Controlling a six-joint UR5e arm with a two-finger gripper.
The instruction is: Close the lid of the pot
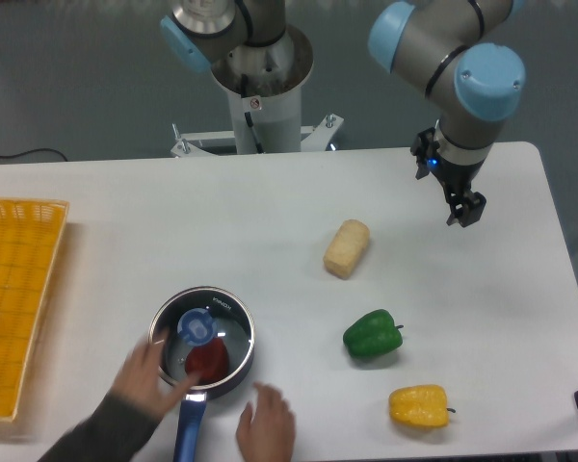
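Pot (204, 339) sits near front-left table (270, 202) edge, lid (198, 332) resting on it, something red visible through the glass. 2 human hands (144, 377) flank the pot handle. Gripper (465, 210) hangs over the far-right area, well apart; fingers fully open. Bread roll (347, 247), green pepper (373, 335), yellow pepper (419, 405), yellow basket (17, 298) nearby.

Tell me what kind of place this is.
Probably a robotics lab tabletop set up for manipulation trials: a UR5e arm with its gripper above a plain white table, toy-like food such as a green bell pepper, and a person's hands arranging the pot.
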